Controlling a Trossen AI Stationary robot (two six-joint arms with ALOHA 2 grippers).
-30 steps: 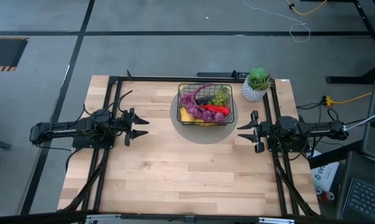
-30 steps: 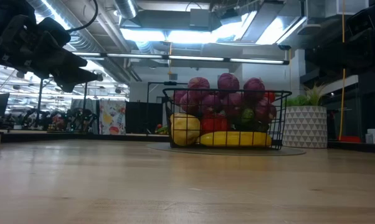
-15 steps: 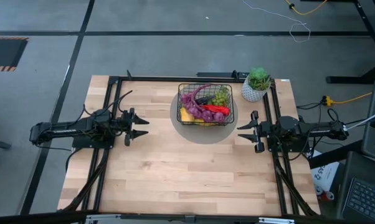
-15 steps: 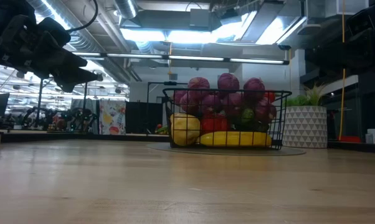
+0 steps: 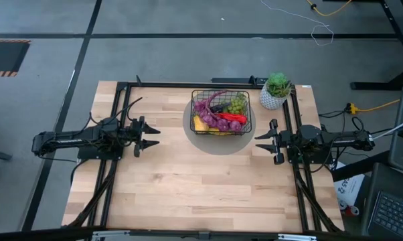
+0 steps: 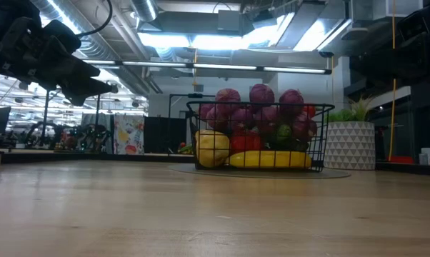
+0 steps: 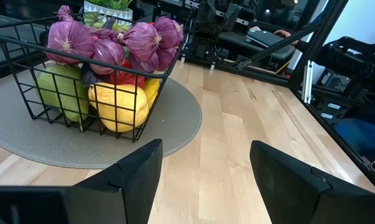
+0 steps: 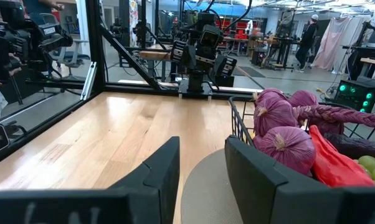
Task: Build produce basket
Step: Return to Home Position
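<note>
Both tools are empty, jaws spread. The left gripper (image 5: 150, 137) hangs over the table's left side, the right gripper (image 5: 260, 143) over its right, touching nothing. Between them, farther back, the black wire basket (image 5: 220, 91) sits on a grey round mat (image 5: 218, 146), heaped with produce (image 5: 218, 115).

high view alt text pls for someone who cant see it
A black wire basket full of produce sits on a grey round mat on a wooden table, with a potted plant beside it on the right arm's side. The left gripper and right gripper hang open and empty at either side, pointing inward.
</note>
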